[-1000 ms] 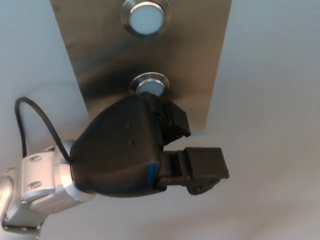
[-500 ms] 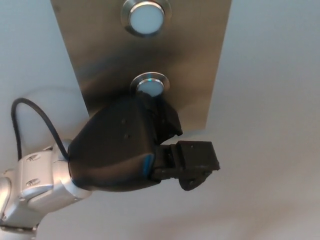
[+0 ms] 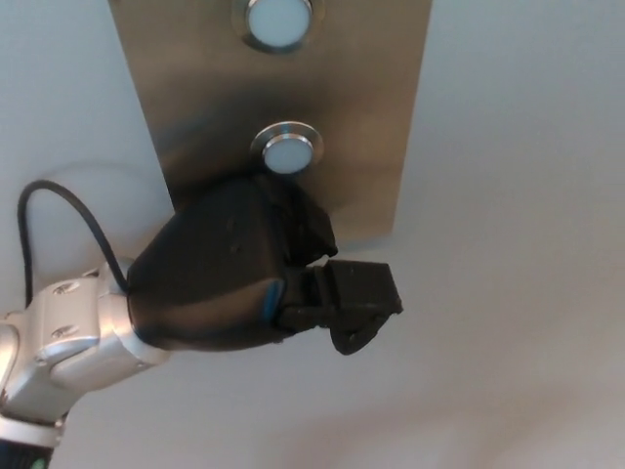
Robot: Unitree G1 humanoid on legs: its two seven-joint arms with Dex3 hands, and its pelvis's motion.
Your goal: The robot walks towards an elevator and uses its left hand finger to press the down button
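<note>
You will find nothing to read here. The steel panel (image 3: 376, 117) shows no lettering, number or brand. Its upper button (image 3: 278, 18) and lower button (image 3: 289, 153) have plain pale faces with no arrow or sign that can be made out. The black shell of the left hand (image 3: 220, 278) carries no legible label.

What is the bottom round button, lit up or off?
Cannot tell. The lower button looks pale white, just like the upper button, with no clear glow. The left hand sits below it, not covering its face.
</note>
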